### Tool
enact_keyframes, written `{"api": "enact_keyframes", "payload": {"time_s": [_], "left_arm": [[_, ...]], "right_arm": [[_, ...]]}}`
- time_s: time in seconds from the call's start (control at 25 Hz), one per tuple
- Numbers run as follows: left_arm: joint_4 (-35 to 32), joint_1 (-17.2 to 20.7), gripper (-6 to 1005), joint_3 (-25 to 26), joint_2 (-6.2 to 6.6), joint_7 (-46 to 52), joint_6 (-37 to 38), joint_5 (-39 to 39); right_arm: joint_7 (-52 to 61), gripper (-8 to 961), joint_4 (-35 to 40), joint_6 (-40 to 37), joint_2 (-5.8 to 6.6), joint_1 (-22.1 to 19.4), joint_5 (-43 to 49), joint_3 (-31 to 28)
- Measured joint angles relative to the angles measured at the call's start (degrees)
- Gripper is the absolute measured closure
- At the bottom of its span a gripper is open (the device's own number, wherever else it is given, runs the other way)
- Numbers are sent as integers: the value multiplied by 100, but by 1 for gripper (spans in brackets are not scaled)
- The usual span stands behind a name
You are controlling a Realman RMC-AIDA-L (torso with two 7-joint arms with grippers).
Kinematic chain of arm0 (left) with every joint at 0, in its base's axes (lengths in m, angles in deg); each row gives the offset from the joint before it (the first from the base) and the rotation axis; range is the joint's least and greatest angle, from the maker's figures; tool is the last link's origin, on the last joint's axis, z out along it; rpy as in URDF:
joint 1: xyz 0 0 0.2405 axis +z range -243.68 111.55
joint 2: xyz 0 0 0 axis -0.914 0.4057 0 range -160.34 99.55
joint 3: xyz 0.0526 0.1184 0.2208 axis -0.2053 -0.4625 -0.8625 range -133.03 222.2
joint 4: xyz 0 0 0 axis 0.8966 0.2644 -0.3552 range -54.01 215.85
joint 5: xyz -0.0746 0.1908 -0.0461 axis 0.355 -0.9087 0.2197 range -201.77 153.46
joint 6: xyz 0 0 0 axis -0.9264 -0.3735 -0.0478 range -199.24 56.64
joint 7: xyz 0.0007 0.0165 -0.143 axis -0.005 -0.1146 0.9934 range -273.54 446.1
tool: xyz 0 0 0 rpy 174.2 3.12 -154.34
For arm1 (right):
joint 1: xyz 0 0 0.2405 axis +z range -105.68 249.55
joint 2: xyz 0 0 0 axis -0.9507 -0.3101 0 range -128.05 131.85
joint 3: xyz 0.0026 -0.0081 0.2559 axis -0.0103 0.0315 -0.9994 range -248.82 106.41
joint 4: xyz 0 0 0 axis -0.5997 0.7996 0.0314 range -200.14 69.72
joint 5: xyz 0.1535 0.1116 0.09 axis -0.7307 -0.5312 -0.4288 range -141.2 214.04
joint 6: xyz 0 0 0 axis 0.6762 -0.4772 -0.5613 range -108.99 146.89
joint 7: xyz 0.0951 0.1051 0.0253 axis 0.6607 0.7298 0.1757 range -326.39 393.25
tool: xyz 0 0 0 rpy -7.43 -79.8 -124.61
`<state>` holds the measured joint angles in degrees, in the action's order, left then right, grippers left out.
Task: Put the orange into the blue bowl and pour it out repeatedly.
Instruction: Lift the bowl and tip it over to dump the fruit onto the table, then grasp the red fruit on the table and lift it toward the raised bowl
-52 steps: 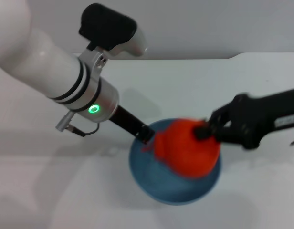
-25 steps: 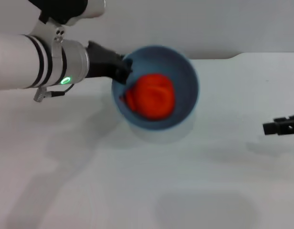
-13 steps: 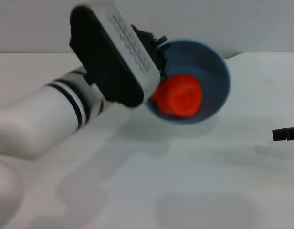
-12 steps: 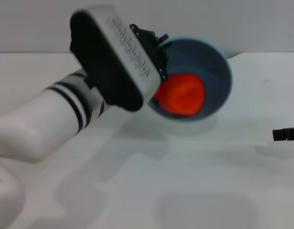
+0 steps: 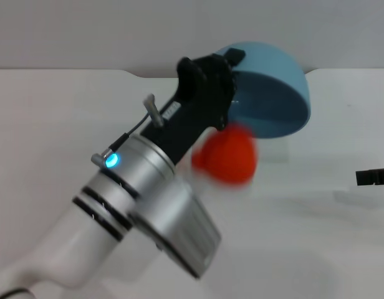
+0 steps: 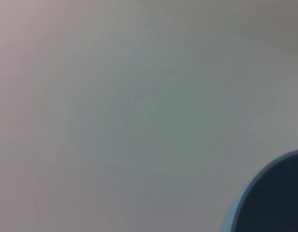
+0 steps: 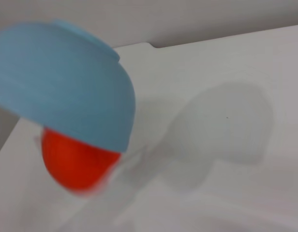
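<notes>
head view shows my left end effector [image 5: 224, 71] clamped on the rim of the blue bowl [image 5: 273, 93], which i hold tipped over above the far part of the worktop [image 5: 316, 237]. the orange [image 5: 226, 157] is out of the bowl, just below its mouth. my right end effector [image 5: 373, 177] sits at the right edge; i cannot tell its state.

The left arm [image 5: 126, 205] is white with black bands, silver wrist, blue light, black end.
</notes>
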<state>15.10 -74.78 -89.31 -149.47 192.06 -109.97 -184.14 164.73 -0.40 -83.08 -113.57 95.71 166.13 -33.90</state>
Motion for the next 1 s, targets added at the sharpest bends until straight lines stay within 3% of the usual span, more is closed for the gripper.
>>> {"api": "enact_keyframes", "payload": {"time_s": [0.2, 0.36, 0.52, 0.68, 0.8, 1.0], "left_arm": [[814, -348, 1000, -776, -2, -1637, -1383, 697], [794, -419, 1000, -888, -2, -1624, -1509, 1194], [54, -367, 1000, -809, 33, -1311, -1140, 2679], [-1148, -57, 1001, 25, 90, -1270, 723, 4140], [-1769, 125, 1001, 1054, 91, -1015, 2901, 4980], [-1824, -148, 1001, 2932, 97, 486, 6253, 5944]], "right_arm": [[-18, 433, -17, 3, 8, -14, 1, -22], [-78, 433, -28, 6, 11, -14, 2, -30], [-296, 433, -30, -22, -29, 2, 2, -30], [-580, 433, -30, -15, -92, 61, 1, 32], [-825, 433, -30, 4, -152, 108, 0, 55], [-1476, 432, -55, 5, -292, 189, -34, 76]]}}
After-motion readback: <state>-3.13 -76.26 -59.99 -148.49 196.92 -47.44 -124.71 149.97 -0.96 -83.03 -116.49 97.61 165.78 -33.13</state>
